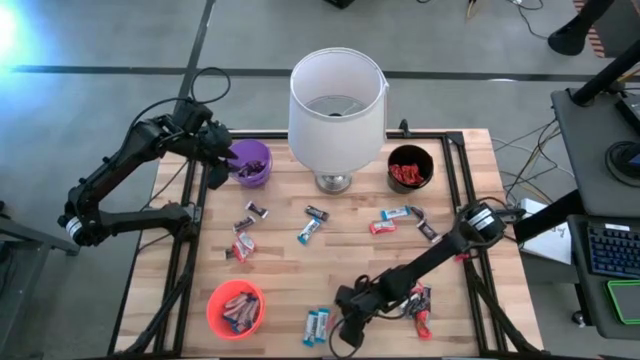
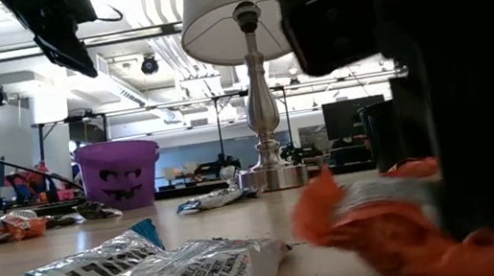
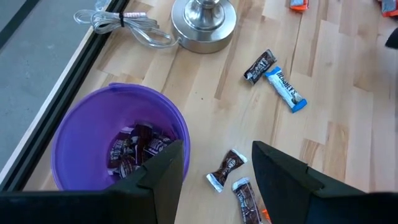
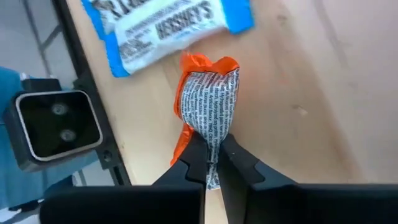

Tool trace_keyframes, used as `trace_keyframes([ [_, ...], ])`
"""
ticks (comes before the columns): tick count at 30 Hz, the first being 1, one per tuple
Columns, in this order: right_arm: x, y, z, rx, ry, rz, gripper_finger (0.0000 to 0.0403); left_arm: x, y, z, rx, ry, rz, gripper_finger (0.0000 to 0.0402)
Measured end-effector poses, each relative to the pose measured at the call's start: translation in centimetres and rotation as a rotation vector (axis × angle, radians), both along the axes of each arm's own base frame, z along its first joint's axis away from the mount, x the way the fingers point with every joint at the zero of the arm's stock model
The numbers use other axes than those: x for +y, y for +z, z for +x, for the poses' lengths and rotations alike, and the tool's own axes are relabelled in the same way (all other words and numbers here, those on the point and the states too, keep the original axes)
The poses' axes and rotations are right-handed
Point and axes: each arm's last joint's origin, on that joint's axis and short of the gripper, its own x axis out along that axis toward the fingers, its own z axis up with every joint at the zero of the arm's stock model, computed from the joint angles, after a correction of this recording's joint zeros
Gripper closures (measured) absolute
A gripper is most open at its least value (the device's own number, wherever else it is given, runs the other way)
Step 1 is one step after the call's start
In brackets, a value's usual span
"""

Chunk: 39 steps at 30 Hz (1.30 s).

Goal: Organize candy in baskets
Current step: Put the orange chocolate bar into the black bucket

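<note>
The right gripper (image 4: 212, 163) is pinched tight on an orange-wrapped candy (image 4: 208, 106), its two fingers meeting on the wrapper's near end. The bar's long axis runs straight out ahead of the fingers, its far end pointing at a blue-and-white bar (image 4: 168, 28) that lies crosswise just beyond it. Both sit on the worktop (image 1: 330, 270) at its front edge. From above, the right arm stretches low and slantwise from the worktop's right side down to that front edge, the gripper beside a pair of blue-and-white bars (image 1: 317, 325) and near the orange basket (image 1: 236, 308).

The left gripper (image 3: 217, 165) hangs with fingers apart, holding nothing, above the rim of the purple basket (image 3: 74, 124), which has dark-wrapped bars in it. That arm is folded back along the left edge, elbow out. The black basket (image 1: 410, 168) stands at the back right, past a white lamp (image 1: 337, 100). More bars lie scattered across the middle.
</note>
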Motion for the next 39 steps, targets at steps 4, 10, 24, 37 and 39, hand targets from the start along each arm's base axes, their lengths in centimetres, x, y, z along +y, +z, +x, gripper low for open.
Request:
trace_keyframes([
  [4, -0.9, 2.6, -1.1, 0.019, -0.057, -0.063, 0.0390, 0.0, 0.0, 0.0, 0.000, 0.000, 0.000, 0.0230],
  [10, -3.3, 6.6, -3.6, 0.071, -0.153, -0.216, 0.0391, 0.0, 0.0, 0.0, 0.000, 0.000, 0.000, 0.0230],
  [24, -13.8, 14.3, -9.2, 0.234, -0.542, -0.494, 0.0391, 0.2, -0.2, 0.2, 0.007, -0.001, -0.007, 0.0230],
  [37, -24.3, 18.3, -13.8, 0.266, -0.695, -0.562, 0.0391, 0.8, -0.6, 0.7, 0.029, 0.000, -0.030, 0.0230],
  [39, -25.7, 18.6, -14.6, 0.265, -0.716, -0.571, 0.0391, 0.8, -0.6, 0.7, 0.029, 0.000, -0.030, 0.0230],
])
